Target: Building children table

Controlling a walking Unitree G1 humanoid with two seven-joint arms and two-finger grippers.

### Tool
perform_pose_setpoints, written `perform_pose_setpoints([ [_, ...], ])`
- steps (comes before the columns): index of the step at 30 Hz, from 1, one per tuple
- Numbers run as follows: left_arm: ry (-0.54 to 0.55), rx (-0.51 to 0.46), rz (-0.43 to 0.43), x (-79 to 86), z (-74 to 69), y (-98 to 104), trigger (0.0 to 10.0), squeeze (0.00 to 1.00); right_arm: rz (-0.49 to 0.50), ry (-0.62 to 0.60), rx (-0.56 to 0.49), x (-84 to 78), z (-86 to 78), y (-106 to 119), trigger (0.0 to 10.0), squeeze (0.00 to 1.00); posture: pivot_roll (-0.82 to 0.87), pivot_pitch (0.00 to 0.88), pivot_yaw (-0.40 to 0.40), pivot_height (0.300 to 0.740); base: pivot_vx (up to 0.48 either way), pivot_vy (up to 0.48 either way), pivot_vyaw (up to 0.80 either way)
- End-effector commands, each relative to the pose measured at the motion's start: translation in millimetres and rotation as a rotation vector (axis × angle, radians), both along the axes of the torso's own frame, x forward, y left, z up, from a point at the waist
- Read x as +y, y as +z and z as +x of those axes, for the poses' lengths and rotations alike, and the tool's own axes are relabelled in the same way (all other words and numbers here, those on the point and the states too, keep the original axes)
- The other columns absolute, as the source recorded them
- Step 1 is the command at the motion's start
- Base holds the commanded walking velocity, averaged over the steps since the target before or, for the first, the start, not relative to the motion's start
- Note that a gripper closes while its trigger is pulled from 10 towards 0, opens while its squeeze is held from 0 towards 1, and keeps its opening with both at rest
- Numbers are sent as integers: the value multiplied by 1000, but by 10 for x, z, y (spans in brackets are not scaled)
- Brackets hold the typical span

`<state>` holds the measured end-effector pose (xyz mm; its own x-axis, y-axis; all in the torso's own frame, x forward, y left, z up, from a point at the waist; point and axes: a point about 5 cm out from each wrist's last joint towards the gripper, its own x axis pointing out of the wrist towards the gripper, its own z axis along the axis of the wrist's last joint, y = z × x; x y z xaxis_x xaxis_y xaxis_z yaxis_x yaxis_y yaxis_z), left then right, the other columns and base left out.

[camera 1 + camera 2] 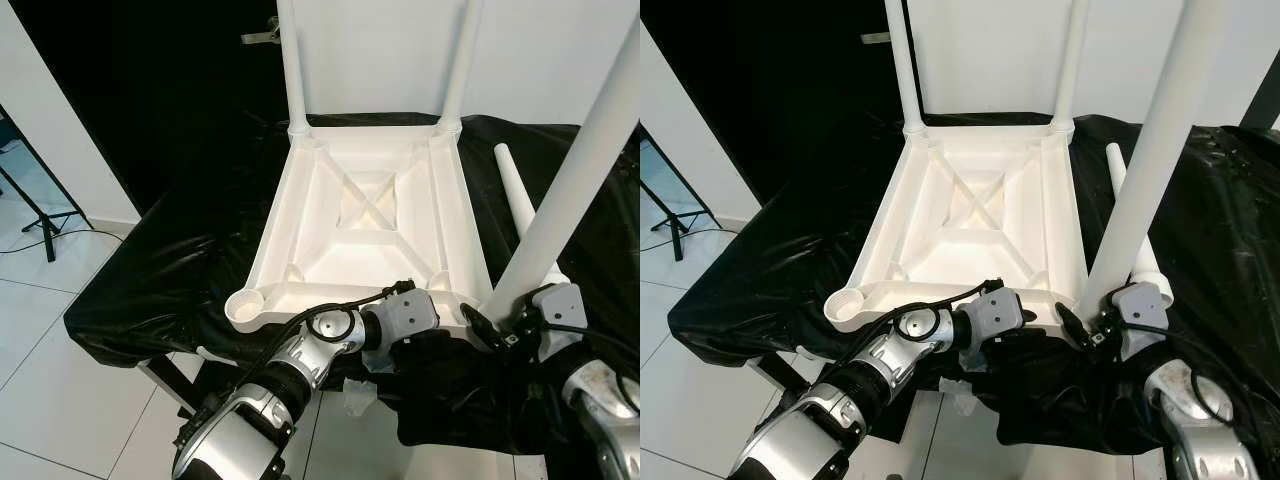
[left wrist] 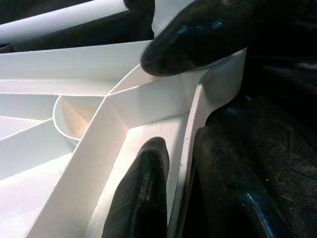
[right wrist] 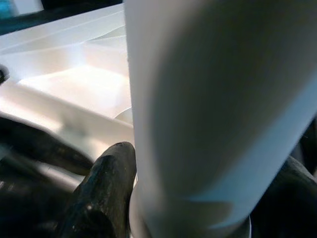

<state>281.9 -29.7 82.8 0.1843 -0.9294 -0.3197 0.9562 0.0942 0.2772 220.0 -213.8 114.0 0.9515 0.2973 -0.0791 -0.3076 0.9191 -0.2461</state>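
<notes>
On black plastic sheet [image 1: 160,270], upturned white plastic table top [image 1: 365,215] at 12 o'clock, left gripper [image 2: 168,148] clamped on its near rim, right gripper [image 1: 500,325] closed around white tapered leg [image 1: 570,190] at 3 o'clock corner, spare white leg [image 1: 515,190] lying beside.

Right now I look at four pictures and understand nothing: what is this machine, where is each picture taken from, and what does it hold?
It is a humanoid robot assembling a small white table. The two wide pictures come from cameras in its head, looking down. The two close pictures come from cameras on its wrists.

The white tabletop lies upside down on a surface under a black cover. Two legs already stand in its far corners. One spare leg lies beside it, and the near left socket is open.

The left gripper pinches the tabletop's near rim. The right gripper holds another leg at the near right corner.
</notes>
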Motion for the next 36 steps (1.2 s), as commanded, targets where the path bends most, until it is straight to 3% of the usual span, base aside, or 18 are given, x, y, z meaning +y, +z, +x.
perform_pose_setpoints([
  [1, -16, 109, 124, 101, -134, -319, 10000, 0, 98, -206, -22, 134, -39, -148, 0, 0, 44, 0, 46, 740, 0, 0, 0],
  [4, -17, 108, 120, 85, -135, -311, 10000, 0, 179, -455, -94, 91, -88, -143, 0, 0, 44, 0, 46, 740, 0, 0, 0],
  [7, -17, 109, 119, 88, -139, -313, 10000, 0, 184, -484, -128, 126, -109, -123, 0, 0, 57, 0, 42, 740, 0, 0, 0],
  [10, -18, 110, 125, 113, -147, -332, 10000, 0, 161, -548, -158, 23, -96, -95, 0, 0, 56, 0, 44, 740, 0, 0, 0],
  [16, -17, 109, 129, 124, -143, -337, 10000, 0, 157, -527, -152, 59, -92, -98, 0, 0, 58, 0, 42, 740, 0, 0, 0],
  [17, -15, 108, 129, 122, -137, -332, 10000, 0, 148, -504, -144, 86, -79, -104, 3843, 0, 60, 0, 39, 740, 0, 0, 0],
  [18, -14, 108, 129, 118, -134, -328, 10000, 0, 134, -477, -136, 109, -66, -111, 10000, 0, 59, 0, 39, 740, 0, 0, 0],
  [19, -14, 107, 127, 114, -132, -325, 10000, 0, 135, -453, -128, 139, -56, -123, 10000, 1000, 59, 0, 39, 740, 0, 0, 0],
  [22, -13, 108, 125, 106, -132, -321, 10000, 0, 137, -410, -117, 170, -46, -135, 10000, 1000, 54, 0, 41, 740, 0, 0, 0],
  [24, -13, 108, 125, 106, -133, -322, 10000, 0, 159, -299, -55, 208, -24, -181, 10000, 1000, 48, 0, 44, 740, 0, 0, 0],
  [25, -14, 108, 126, 107, -135, -324, 10000, 0, 139, -228, -53, 226, -18, -170, 10000, 467, 46, 0, 44, 740, 0, 0, 0],
  [27, -15, 109, 126, 108, -136, -326, 10000, 0, 122, -184, -55, 238, -16, -160, 10000, 467, 46, 0, 44, 740, 0, 0, 0],
  [28, -16, 109, 127, 105, -137, -325, 10000, 0, 97, -140, -68, 225, -12, -127, 10000, 0, 40, 0, 45, 740, 0, 0, 0],
  [36, -20, 111, 120, 71, -148, -320, 10000, 0, -5, -35, -88, -16, 59, 2, 10000, 0, 37, 0, 43, 740, 0, 0, 0],
])
